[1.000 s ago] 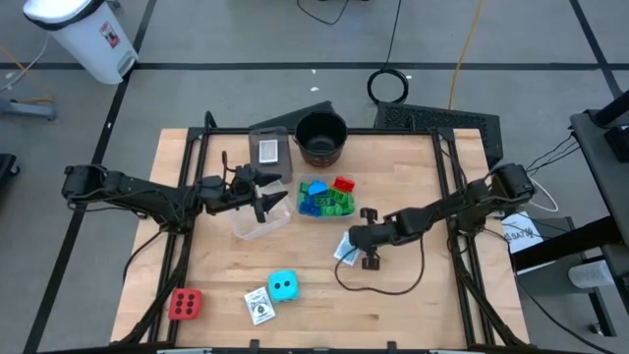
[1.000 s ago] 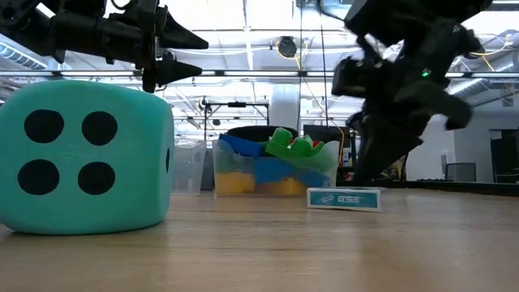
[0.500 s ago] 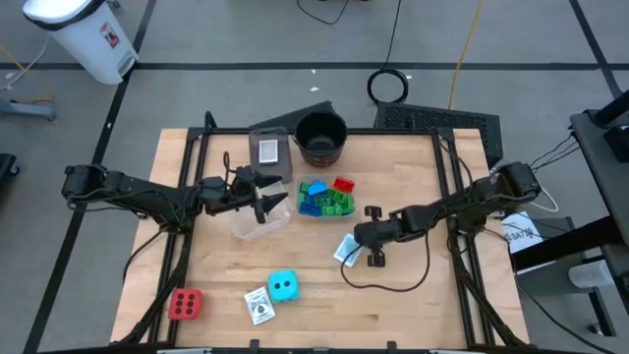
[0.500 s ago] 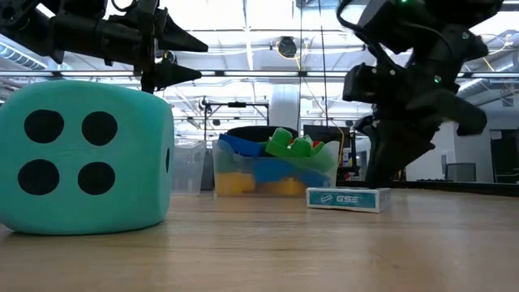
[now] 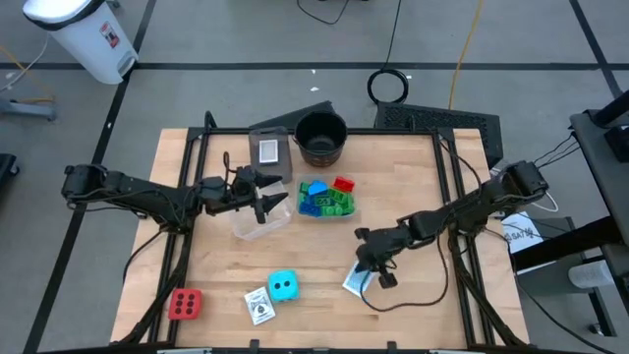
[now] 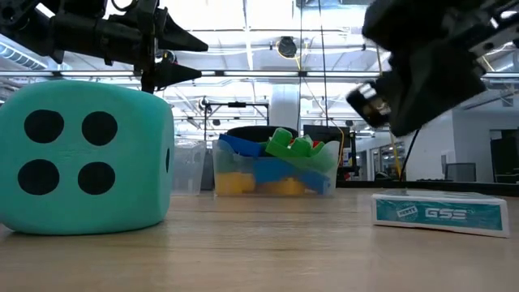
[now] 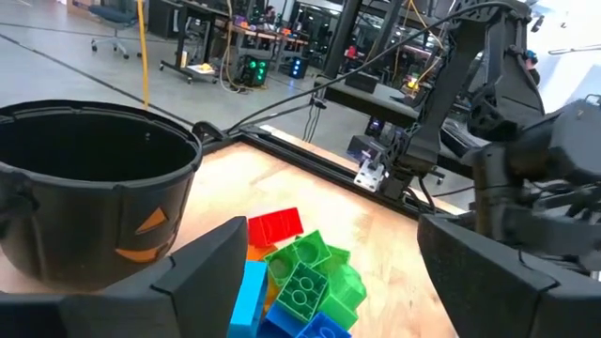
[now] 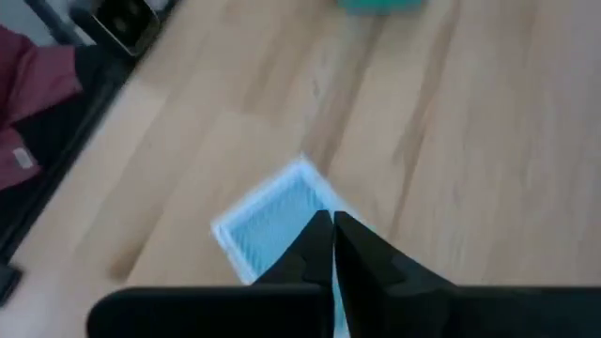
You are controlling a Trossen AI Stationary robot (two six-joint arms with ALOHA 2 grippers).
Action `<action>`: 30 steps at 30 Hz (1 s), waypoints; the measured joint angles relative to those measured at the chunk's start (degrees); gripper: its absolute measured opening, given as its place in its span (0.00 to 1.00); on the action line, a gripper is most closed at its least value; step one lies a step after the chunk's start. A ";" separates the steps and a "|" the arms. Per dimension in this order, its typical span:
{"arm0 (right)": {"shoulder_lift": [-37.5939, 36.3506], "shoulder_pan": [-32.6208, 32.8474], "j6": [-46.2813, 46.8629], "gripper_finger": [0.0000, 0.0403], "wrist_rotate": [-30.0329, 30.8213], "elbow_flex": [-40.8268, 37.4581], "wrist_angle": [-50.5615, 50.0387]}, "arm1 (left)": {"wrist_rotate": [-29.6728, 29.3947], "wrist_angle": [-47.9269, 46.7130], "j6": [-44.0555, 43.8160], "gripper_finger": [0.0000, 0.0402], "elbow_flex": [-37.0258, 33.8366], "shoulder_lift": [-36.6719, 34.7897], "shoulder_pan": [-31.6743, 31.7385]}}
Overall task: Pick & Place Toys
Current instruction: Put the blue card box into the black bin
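Note:
A blue white-bordered card pack (image 5: 354,282) lies flat on the table, also in the low view (image 6: 438,215) and the right wrist view (image 8: 268,225). My right gripper (image 5: 376,268) is shut, its tips (image 8: 333,223) over the pack. A clear tub (image 5: 324,199) holds blue, green and red blocks (image 7: 300,277). My left gripper (image 5: 278,202) is open and empty above another clear tub (image 5: 257,224). A cyan dotted cube (image 5: 283,286), a red dotted cube (image 5: 184,304) and a small card (image 5: 258,307) rest on the table near the front. My right gripper's shut fingertips (image 8: 319,239) stand over the card pack's top face (image 8: 282,211), slanting down from above. The pack lies flat on the table. The low view shows a gap below the gripper (image 6: 405,89), so I cannot tell whether the tips touch it.
A black round pot (image 5: 320,138) stands at the far edge, with a dark grey bin (image 5: 269,149) beside it that has a card on it. A black cable (image 5: 393,300) loops on the table near my right gripper. Bare wood lies at the front right.
My right gripper has gone toward the table's near edge, staying shut. The blue card pack has slid along the table with it, from beside the block tub to a spot nearer the front edge, still flat.

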 joint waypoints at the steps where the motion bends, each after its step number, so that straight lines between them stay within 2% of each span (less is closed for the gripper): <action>1: -0.05 0.68 -1.39 0.01 0.96 0.00 1.29 | -0.01 0.00 -0.01 0.79 0.00 0.00 0.00; 4: -0.10 2.70 -7.57 0.07 1.21 0.00 3.26 | -0.02 -0.07 -0.43 0.80 0.00 0.00 0.00; 6: 0.59 3.99 -9.66 0.15 1.10 0.00 4.88 | -0.02 -0.05 -0.45 0.79 0.00 0.00 0.00; 10: 2.31 4.85 -8.79 0.39 1.98 0.00 8.10 | -0.01 0.03 -0.47 0.78 0.00 0.00 -0.04; 12: 3.31 4.85 -8.40 0.53 4.79 0.00 9.08 | 0.00 0.02 -0.48 0.77 0.00 0.00 -0.04; 15: 5.07 4.83 -8.72 0.72 10.09 0.00 7.79 | -0.02 0.04 -0.49 0.77 0.00 0.00 -0.04; 18: 6.48 4.83 -11.47 0.85 11.04 -0.04 2.46 | 0.01 -0.03 -0.51 0.78 0.00 0.00 -0.04; 23: 7.27 4.79 -11.75 0.93 10.16 0.09 -1.43 | 0.01 -0.35 -0.51 0.80 0.00 0.00 -0.13; 27: 7.23 4.79 -12.52 0.91 10.27 -1.57 1.44 | 0.01 -0.48 -0.52 0.79 0.00 0.00 -0.11; 30: 7.23 4.57 -8.74 0.89 13.83 -3.27 5.36 | 0.01 -0.48 -0.64 0.77 0.00 0.00 -0.11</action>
